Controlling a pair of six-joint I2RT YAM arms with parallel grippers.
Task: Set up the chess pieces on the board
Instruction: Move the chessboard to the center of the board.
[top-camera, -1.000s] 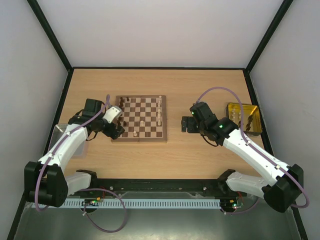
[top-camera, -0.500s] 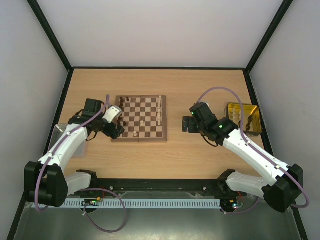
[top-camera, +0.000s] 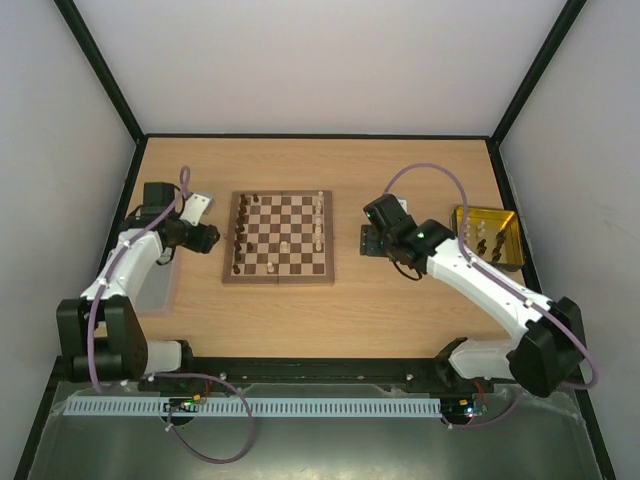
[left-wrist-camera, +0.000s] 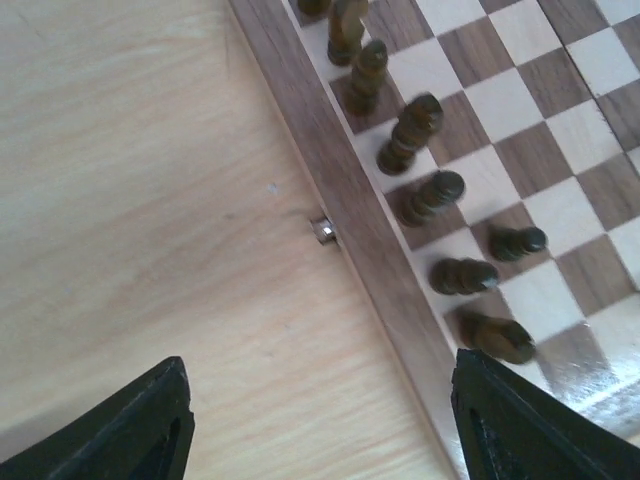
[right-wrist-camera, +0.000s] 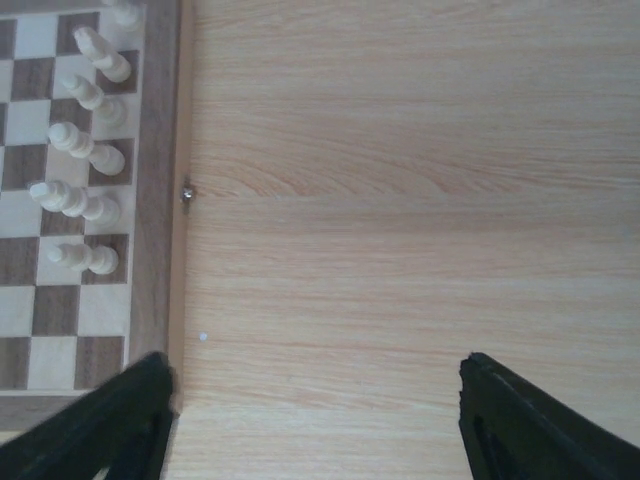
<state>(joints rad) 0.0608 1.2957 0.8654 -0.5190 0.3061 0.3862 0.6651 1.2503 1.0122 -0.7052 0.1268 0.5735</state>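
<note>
The board (top-camera: 290, 262) lies left of the table's centre. Dark chess pieces (top-camera: 240, 235) stand along its left side and pale ones (top-camera: 318, 225) along its right side; two pale pieces stand between them. My left gripper (top-camera: 205, 238) is open and empty, just off the board's left rim. In the left wrist view (left-wrist-camera: 320, 430) the dark pieces (left-wrist-camera: 420, 125) line the rim (left-wrist-camera: 360, 240). My right gripper (top-camera: 372, 243) is open and empty over bare table right of the board. In the right wrist view (right-wrist-camera: 315, 420) the pale pieces (right-wrist-camera: 85, 150) stand beside the rim (right-wrist-camera: 165, 250).
A yellow tray (top-camera: 467, 215) at the right holds several more dark and pale pieces. A clear container (top-camera: 155, 288) sits at the table's left edge under the left arm. A small metal clasp (left-wrist-camera: 322, 230) sticks out of the board's side.
My left gripper has drawn back to the left, off the board's left edge, and its arm has swung outward. My right gripper has barely moved.
</note>
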